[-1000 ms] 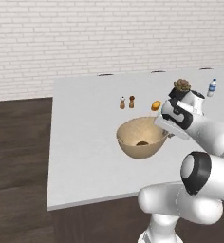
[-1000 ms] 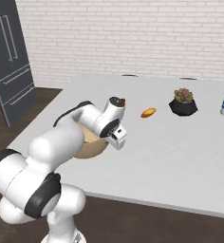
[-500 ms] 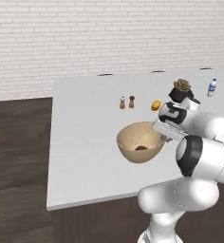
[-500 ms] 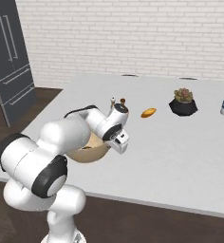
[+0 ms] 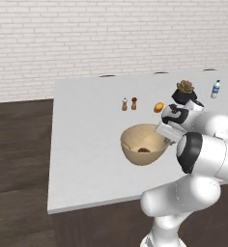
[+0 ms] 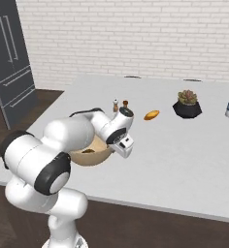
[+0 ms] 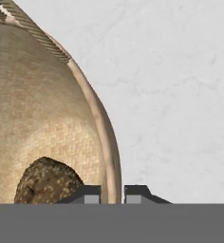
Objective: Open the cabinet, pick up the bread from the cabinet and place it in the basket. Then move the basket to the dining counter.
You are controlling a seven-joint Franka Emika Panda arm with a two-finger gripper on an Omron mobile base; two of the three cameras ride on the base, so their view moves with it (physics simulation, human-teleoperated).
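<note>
Basket (image 5: 144, 150), tan woven bowl, upright at centre frame on the pale dining counter (image 5: 87, 159), mouth up and round, so no long axis; bread (image 7: 46, 182) lies in its bottom. Claw (image 7: 112, 193) is clamped on the basket's rim, one fingertip inside, one outside. Judged light and fairly stiff, rim the best hold.

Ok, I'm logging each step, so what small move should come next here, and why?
Probably release: open the fingers and back off. The basket sits on the dining counter with the bread inside, and the gripper is shut on its rim, so the move looks done.
</note>
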